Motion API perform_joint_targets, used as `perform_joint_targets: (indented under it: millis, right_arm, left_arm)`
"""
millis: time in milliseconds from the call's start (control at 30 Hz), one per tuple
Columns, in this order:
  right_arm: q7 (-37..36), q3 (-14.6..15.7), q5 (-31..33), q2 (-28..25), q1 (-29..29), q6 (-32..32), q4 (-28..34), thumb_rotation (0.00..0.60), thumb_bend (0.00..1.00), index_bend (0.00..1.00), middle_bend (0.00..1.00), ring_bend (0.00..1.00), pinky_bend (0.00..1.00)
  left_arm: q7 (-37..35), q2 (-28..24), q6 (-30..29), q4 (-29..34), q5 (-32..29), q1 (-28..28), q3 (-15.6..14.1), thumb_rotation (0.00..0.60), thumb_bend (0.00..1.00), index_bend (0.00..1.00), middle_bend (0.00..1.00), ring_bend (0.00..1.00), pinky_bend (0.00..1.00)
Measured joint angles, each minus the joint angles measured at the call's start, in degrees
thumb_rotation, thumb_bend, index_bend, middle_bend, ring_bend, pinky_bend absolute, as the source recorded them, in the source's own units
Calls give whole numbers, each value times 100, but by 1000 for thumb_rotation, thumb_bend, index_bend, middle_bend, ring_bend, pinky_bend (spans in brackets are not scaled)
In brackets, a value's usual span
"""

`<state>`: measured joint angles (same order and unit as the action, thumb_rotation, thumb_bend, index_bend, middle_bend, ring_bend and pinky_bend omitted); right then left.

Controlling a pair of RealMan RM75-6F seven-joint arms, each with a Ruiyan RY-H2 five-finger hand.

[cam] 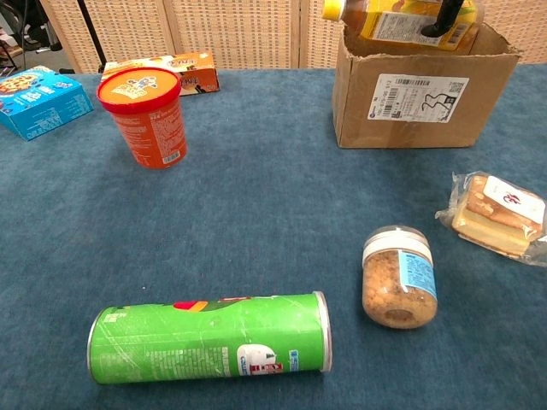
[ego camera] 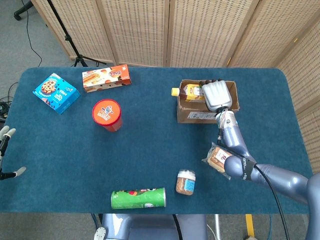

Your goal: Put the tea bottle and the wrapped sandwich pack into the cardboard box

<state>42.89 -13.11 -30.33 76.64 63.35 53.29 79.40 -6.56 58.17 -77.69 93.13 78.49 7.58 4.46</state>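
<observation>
Blue-grey arm [ego camera: 240,145], white-backed hand [ego camera: 216,95]

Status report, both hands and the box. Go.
Right hand holds tea bottle over cardboard box. Left hand open, idle at table edge. Sandwich pack on table, right forearm partly over it.

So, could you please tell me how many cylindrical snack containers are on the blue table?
3: an upright red-lidded orange tub at left, a green crisp tube lying on its side at the near edge, and a small clear jar on its side just right of it.
</observation>
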Motion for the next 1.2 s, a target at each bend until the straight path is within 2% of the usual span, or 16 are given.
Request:
perform_joint_targets:
  millis: [100, 233, 533, 733, 833, 1033, 1200]
  right_arm:
    - [57, 7, 80, 0, 19, -8, -6, 600, 0, 51, 41, 48, 251]
    - [192, 27, 160, -3, 52, 64, -19, 600, 0, 7, 0, 1, 195]
    - [225, 24, 64, -217, -1, 249, 253, 600, 0, 6, 0, 0, 172]
    - [-17, -18, -372, -595, -180, 459, 760, 600, 0, 6, 0, 0, 171]
    - [-292, -13, -815, -829, -346, 546, 1025, 600, 0, 6, 0, 0, 166]
    - [-1091, 205, -2206, -1325, -770, 550, 1406, 600, 0, 20, 33, 0, 137]
    - [-2051, 671, -4054, -1625, -1135, 588, 1367, 600, 0, 56, 36, 0, 60]
  left_arm:
    - [3, -2, -4, 11, 8, 0, -4, 600, 0, 0, 0, 0, 0]
    - [-3, -7, -20, 17, 15, -7, -5, 600, 0, 0, 0, 0, 0]
    - [-16, -20, -75, 40, 93, -26, -29, 600, 0, 0, 0, 0, 0]
    - [-40, -26, -106, 44, 132, -42, -44, 600, 0, 0, 0, 0, 0]
    - [-61, -33, -124, 49, 168, -52, -58, 600, 0, 0, 0, 0, 0]
    - [-90, -37, -143, 33, 189, -67, -73, 600, 0, 0, 0, 0, 0]
    - [-69, -28, -125, 32, 204, -56, -81, 600, 0, 0, 0, 0, 0]
